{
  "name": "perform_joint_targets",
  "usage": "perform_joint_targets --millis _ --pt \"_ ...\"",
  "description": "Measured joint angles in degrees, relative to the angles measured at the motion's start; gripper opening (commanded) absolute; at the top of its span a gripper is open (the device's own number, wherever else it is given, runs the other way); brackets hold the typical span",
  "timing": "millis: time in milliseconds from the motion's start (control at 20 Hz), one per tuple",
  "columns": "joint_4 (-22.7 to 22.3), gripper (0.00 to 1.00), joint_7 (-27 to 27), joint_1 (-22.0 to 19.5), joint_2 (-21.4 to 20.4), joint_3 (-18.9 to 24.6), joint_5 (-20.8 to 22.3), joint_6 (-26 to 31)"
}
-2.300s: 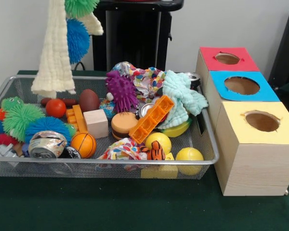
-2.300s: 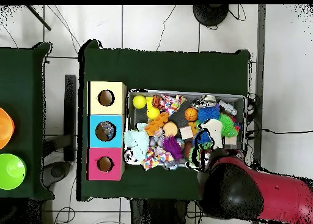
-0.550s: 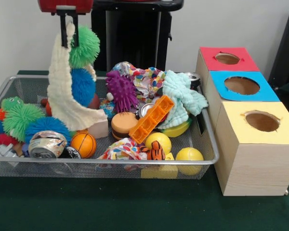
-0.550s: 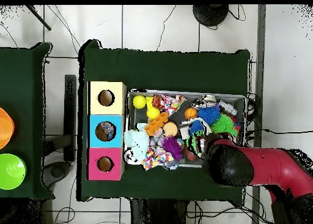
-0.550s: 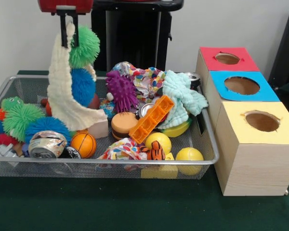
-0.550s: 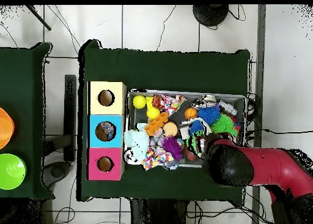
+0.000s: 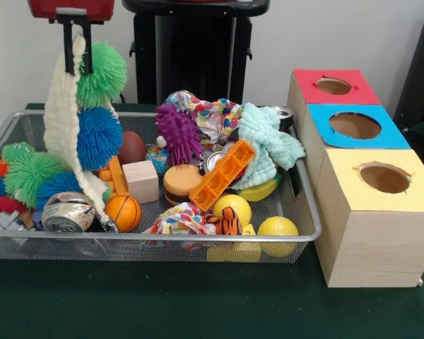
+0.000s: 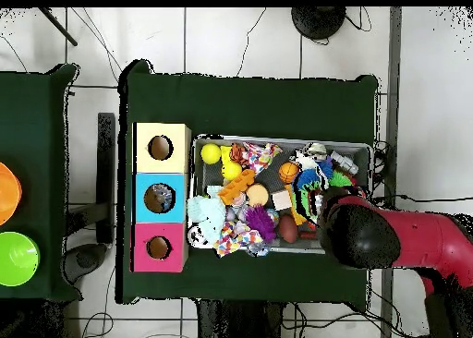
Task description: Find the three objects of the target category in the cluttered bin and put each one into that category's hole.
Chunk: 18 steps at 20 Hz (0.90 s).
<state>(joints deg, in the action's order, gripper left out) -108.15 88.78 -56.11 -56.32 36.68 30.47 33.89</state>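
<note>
The end effector [image 7: 78, 62] grips a cream cloth [image 7: 62, 127] with fuzzy balls [image 7: 99, 106] above the bin [image 7: 307, 212].

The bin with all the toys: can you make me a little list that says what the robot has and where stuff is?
pincer: shut on a cream knitted cloth, held up above the bin's left end
also hanging: green fuzzy ball and blue fuzzy ball
bin: wire mesh, full of toys
boxes: red, blue and yellow tops, right of the bin
clear bottles: none visible in the bin
silver can: front left corner
</note>
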Motion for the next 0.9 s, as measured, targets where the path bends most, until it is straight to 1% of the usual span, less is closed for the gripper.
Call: perform_joint_targets --millis 350,550,900 --pt "2.9 0.00 0.0 0.0 1.9 0.1 0.1 0.0" --pt "4.4 0.00 0.0 0.0 3.7 0.1 0.9 0.0" --pt "4.6 0.00 0.0 0.0 5.4 0.1 2.9 0.0"
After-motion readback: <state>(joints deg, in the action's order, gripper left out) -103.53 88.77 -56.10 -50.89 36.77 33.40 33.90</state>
